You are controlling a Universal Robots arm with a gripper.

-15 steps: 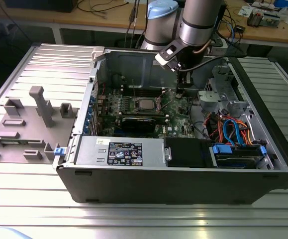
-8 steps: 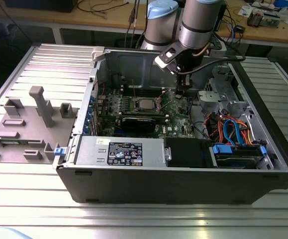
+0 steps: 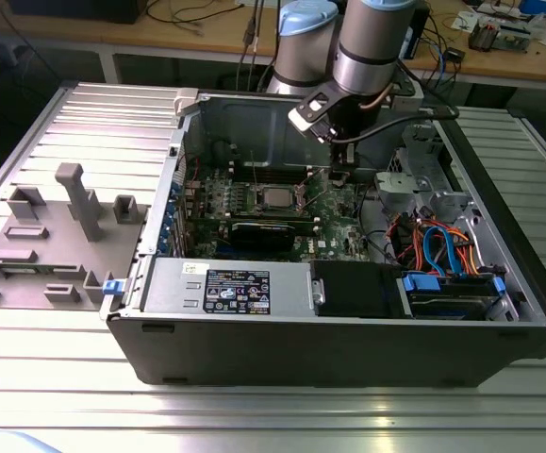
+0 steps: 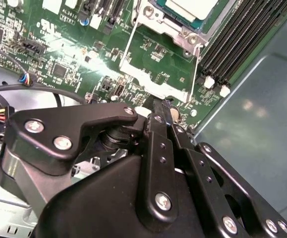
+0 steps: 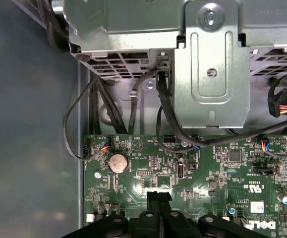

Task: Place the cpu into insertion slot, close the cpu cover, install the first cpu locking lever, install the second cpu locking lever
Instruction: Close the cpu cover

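Our black gripper (image 3: 340, 176), clenched on nothing, hovers over the green motherboard (image 3: 340, 223). The small silver-grey square cpu (image 3: 274, 198) sits in its socket toward the exterior view's left, with the thin metal cpu cover (image 4: 155, 79) open between them.

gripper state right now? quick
Gripper: jaws closed, nothing visibly held, low over the motherboard near the cpu.
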